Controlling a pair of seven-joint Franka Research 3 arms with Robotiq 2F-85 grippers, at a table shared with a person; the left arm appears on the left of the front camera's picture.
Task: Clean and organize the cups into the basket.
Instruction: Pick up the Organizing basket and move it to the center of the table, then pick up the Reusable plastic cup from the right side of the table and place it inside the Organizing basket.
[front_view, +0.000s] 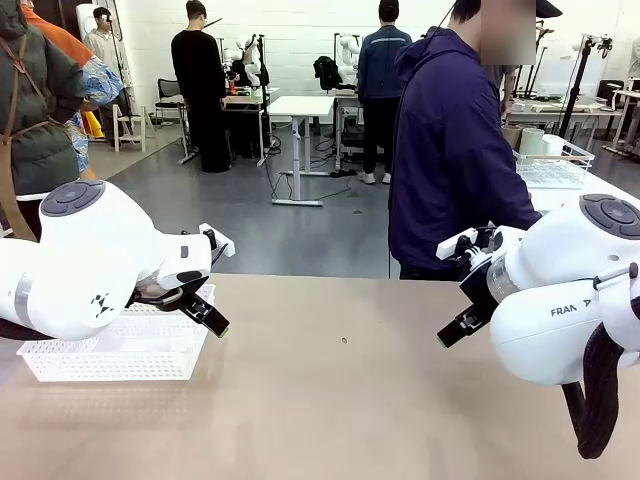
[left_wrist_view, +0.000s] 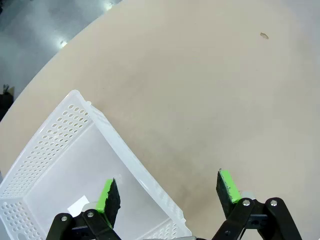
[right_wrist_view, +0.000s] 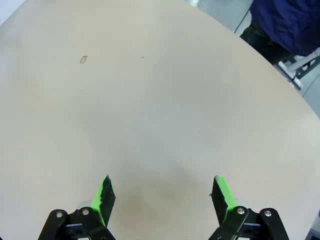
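Claw L (left_wrist_view: 167, 189) spread wide, empty, above basket (left_wrist_view: 47, 145) rim, claw R (right_wrist_view: 162, 191) same, above table (right_wrist_view: 150, 100).

You see a white basket (left_wrist_view: 60, 150) with walls perforated in rows of small holes, sitting on a plain beige counter (left_wrist_view: 200, 90) with one small brownish speck (left_wrist_view: 263, 35). Your left tool (left_wrist_view: 168, 189) and right tool (right_wrist_view: 163, 190) are black with bright green pads (right_wrist_view: 223, 192). The left arm (front_view: 80, 260) and right arm (front_view: 570, 300) are white with grey caps. The person (front_view: 450, 150) opposite you wears a dark navy jacket.
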